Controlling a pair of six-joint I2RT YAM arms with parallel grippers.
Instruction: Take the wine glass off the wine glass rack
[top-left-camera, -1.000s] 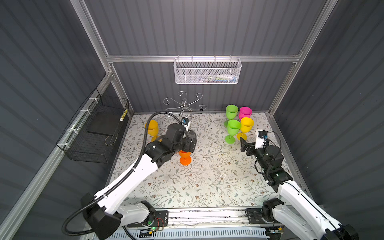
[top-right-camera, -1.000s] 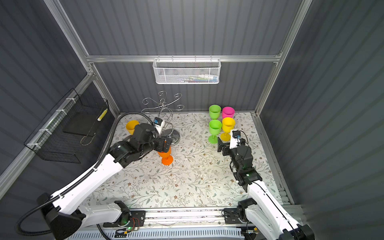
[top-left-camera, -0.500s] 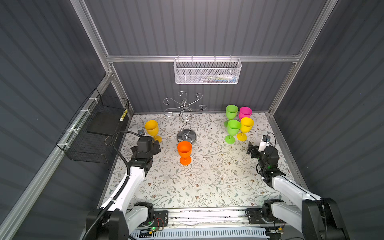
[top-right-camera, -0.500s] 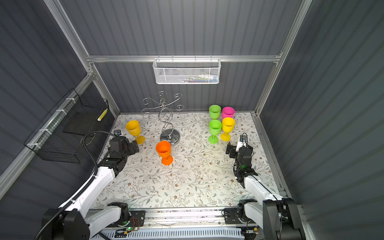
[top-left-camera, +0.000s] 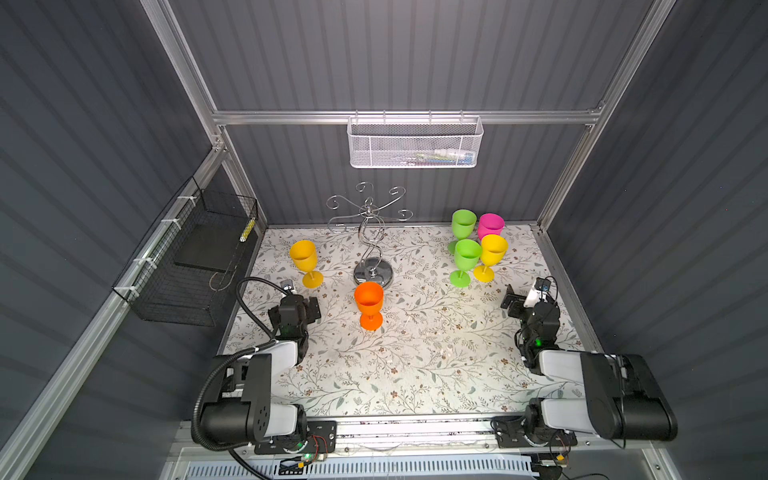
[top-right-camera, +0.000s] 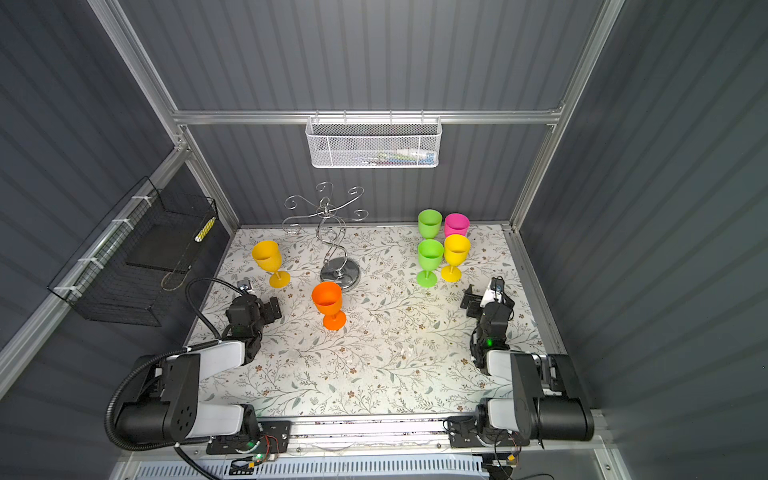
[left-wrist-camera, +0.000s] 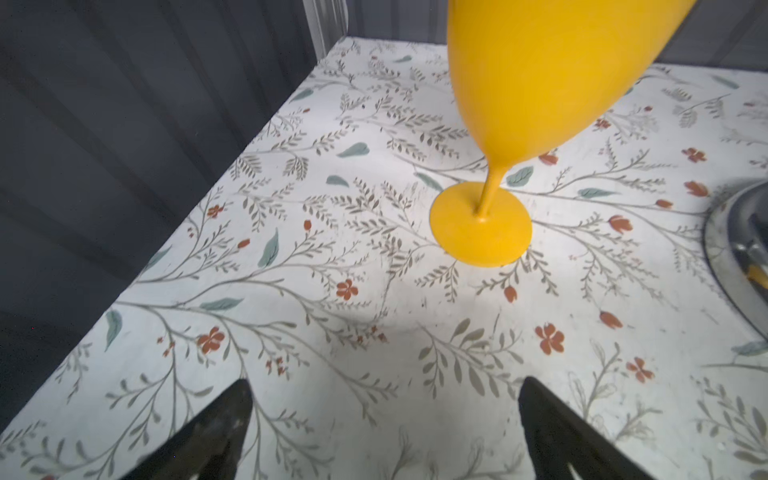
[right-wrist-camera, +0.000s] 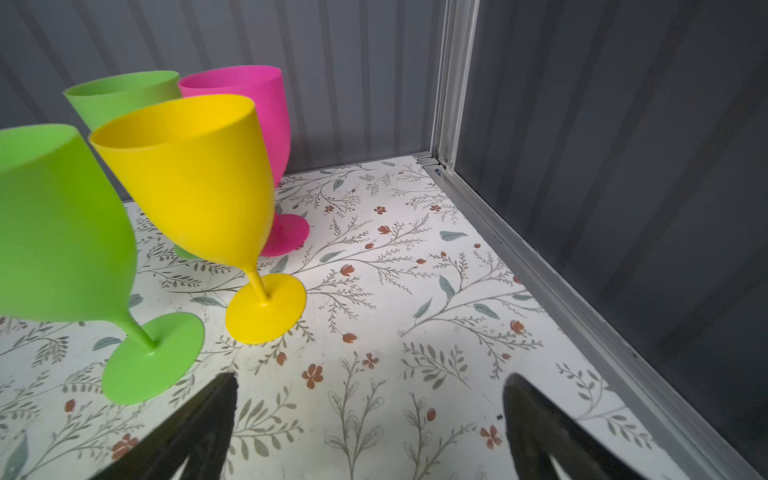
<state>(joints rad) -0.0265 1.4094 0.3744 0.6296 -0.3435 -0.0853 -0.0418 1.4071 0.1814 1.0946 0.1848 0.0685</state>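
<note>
Left gripper: its two black fingers stand wide apart, low over the table. They hold nothing and touch nothing. An amber glass stands upright ahead of them, clear of the tips.

Right gripper: its fingers are likewise spread wide and empty. A yellow glass and a green glass stand ahead and to one side, apart from the tips. A second green glass and a pink glass stand behind those.

The wine glass rack stands upright toward the back of the table, left of centre in both top views. The orange wine glass is off the rack, upright on the table just in front of the disc base, its foot apart from the disc.

The table carries a white sheet printed with leaves and small red flowers, lightly scuffed. Grey ribbed panels in an aluminium frame close the back and both sides. A white mesh basket hangs on the back rail. A black wire basket hangs on the left wall.
</note>
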